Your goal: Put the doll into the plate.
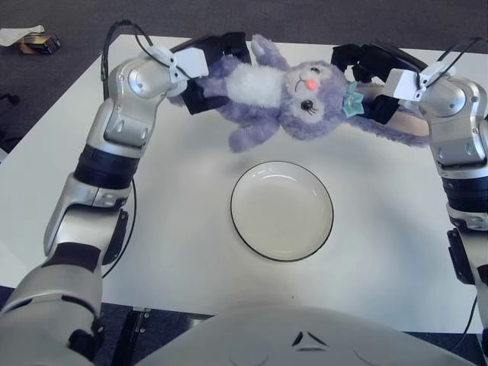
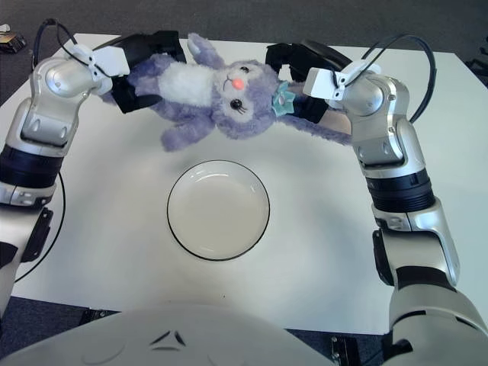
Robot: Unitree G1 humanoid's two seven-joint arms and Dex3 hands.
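Purple doll (image 1: 286, 95) gripped by left robot hand (image 1: 210, 65) and right robot hand (image 1: 370, 72), above empty plate (image 1: 282, 210)

An office or lab: a plain white table (image 1: 366, 252) stands on dark grey carpet (image 1: 69, 19).

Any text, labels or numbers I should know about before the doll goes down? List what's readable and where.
None readable.
Doll, held between left hand and right hand: no tag text visible.
Plate: plain, unmarked.
Small box on the floor: too small to read.
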